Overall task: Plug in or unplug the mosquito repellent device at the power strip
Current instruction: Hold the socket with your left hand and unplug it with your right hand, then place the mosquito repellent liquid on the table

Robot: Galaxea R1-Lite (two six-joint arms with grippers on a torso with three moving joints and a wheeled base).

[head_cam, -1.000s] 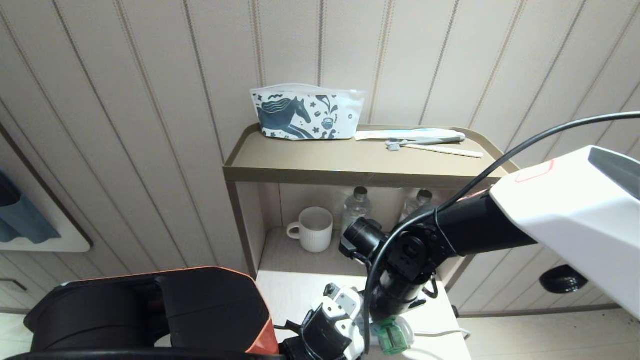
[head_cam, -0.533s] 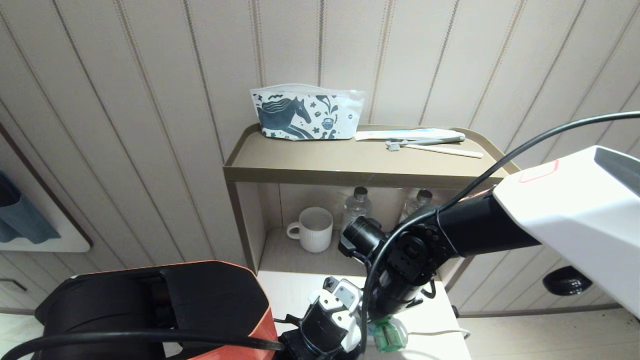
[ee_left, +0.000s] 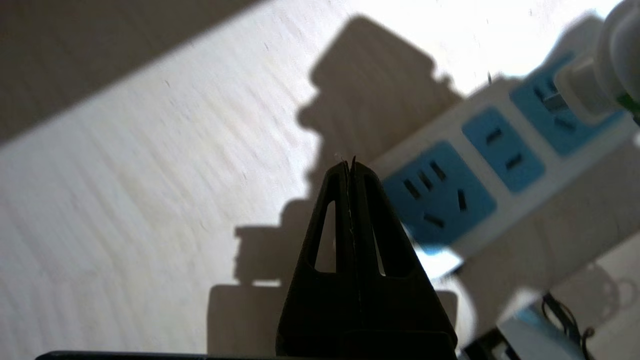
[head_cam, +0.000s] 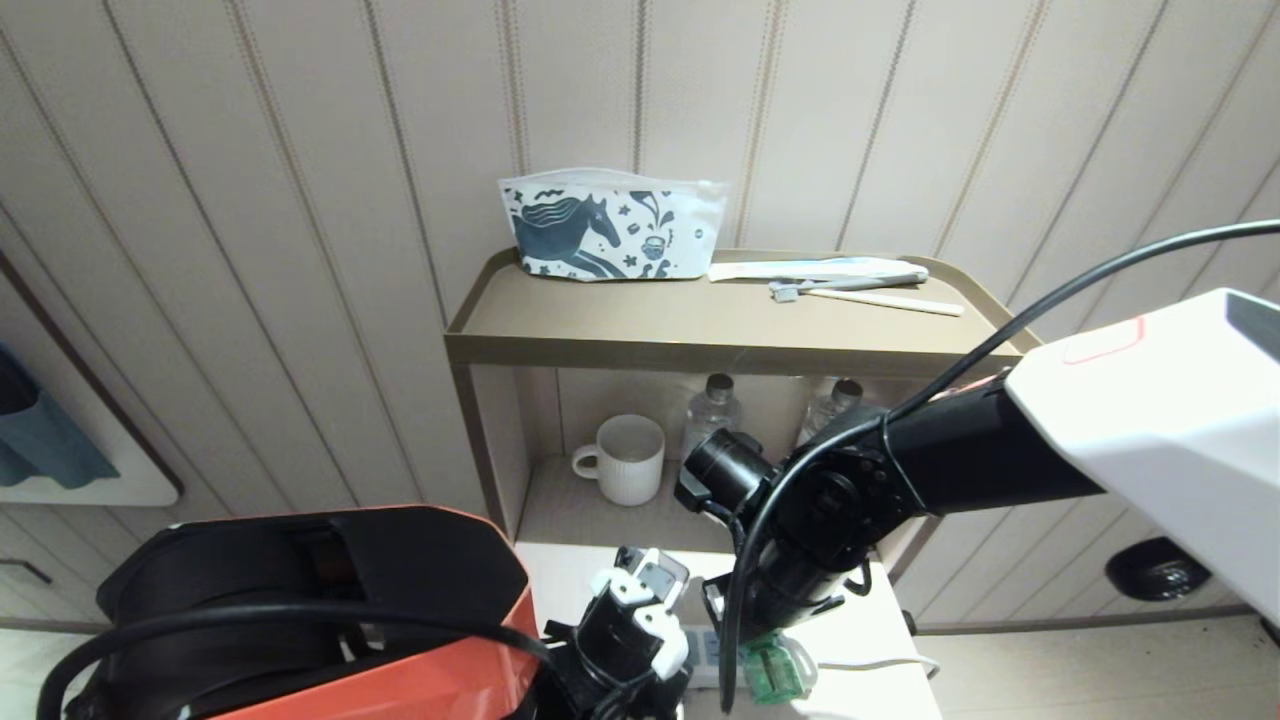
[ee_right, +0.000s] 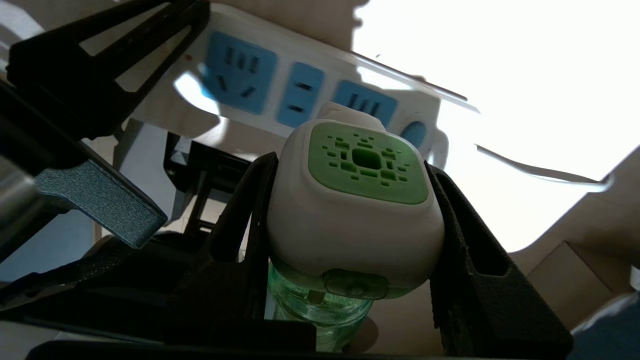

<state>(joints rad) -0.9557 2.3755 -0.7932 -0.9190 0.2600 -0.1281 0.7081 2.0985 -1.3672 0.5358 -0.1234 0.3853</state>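
Pale striped wall panels back a tan two-tier shelf unit (head_cam: 720,345), where we see a horse-print pouch (head_cam: 610,236) and a toothbrush (head_cam: 860,290) on top, and a white mug (head_cam: 625,460) beside two clear water bottles (head_cam: 712,412) on the level below. On the light tabletop (ee_left: 150,175) in front of the unit lies the power strip (ee_left: 500,165), a white bar with light-blue socket faces and a thin white cord trailing off one end. Our right gripper (ee_right: 350,210) is clamped on the mosquito repellent device (ee_right: 357,200), its black fingers (ee_right: 465,250) pressed against both sides of the white head with the green centre patch, the translucent green bottle hanging beneath. From the left wrist camera we see the device's plug end sitting at the end socket of the strip, with a metal prong visible at the slots; we cannot tell how deep it sits. Our left gripper (ee_left: 350,167) hovers just above the tabletop beside the strip's opposite end socket, its two fingers pressed together with nothing between them. In the head view both arms crowd the near edge of the table, the left gripper (head_cam: 640,585) just beside the green bottle (head_cam: 770,672) held under the right wrist.
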